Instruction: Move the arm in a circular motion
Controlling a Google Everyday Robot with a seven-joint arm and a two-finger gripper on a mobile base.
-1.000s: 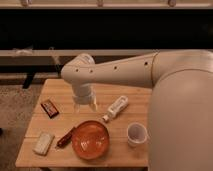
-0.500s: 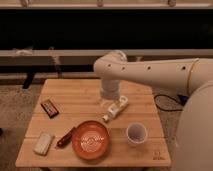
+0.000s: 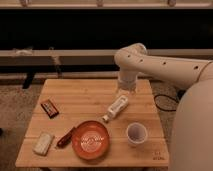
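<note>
The cream-white arm (image 3: pixel 165 67) comes in from the right, and its rounded elbow (image 3: pixel 131 56) is above the far right part of the wooden table (image 3: pixel 85 97). The short wrist (image 3: pixel 127 80) points straight down. The gripper (image 3: pixel 126 91) sits at its lower end, well above the table's back right part, behind a white bottle (image 3: pixel 117 108) that lies on its side. I see nothing held in it.
On the table are an orange bowl (image 3: pixel 91 139), a white cup (image 3: pixel 136 133), a brown snack bar (image 3: pixel 49 107), a white packet (image 3: pixel 43 142) and a reddish stick (image 3: pixel 66 137). A dark cable (image 3: pixel 162 102) lies on the floor at the right. A long rail (image 3: pixel 55 54) runs behind.
The elbow and wrist have swung steadily from the table's left side to its far right side. The things on the table have not moved.
</note>
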